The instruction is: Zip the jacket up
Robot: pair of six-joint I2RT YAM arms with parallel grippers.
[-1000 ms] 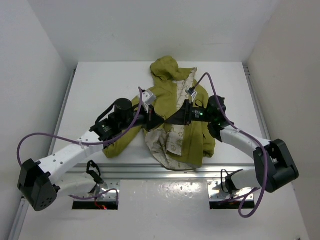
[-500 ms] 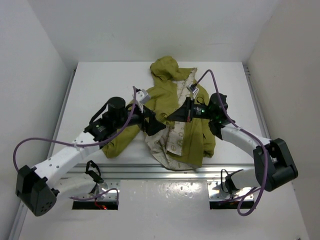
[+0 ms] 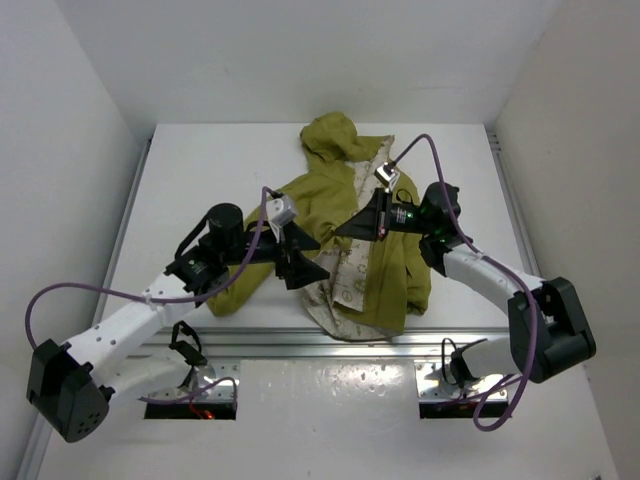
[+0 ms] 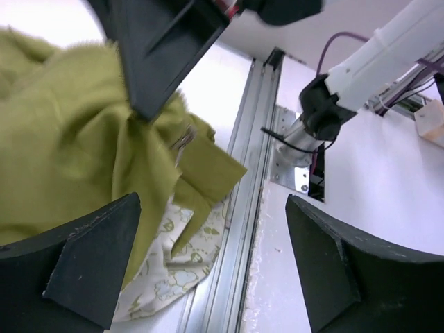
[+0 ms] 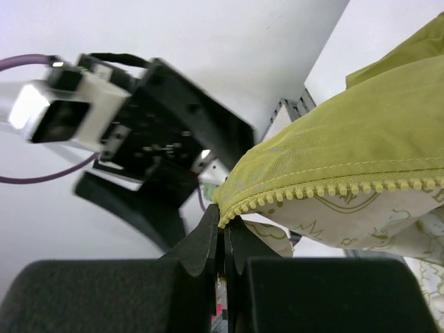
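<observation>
Your right gripper is clamped on the zipper edge of the jacket. Your left gripper has its fingers apart over the jacket and is seemingly empty.

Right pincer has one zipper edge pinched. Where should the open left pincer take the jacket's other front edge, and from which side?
Probably the folded olive flap of the jacket, just ahead of the left pincer. The flap juts out free above the cream lining, towards the rail. Come in from the left, with the fingers spanning its hem.
</observation>
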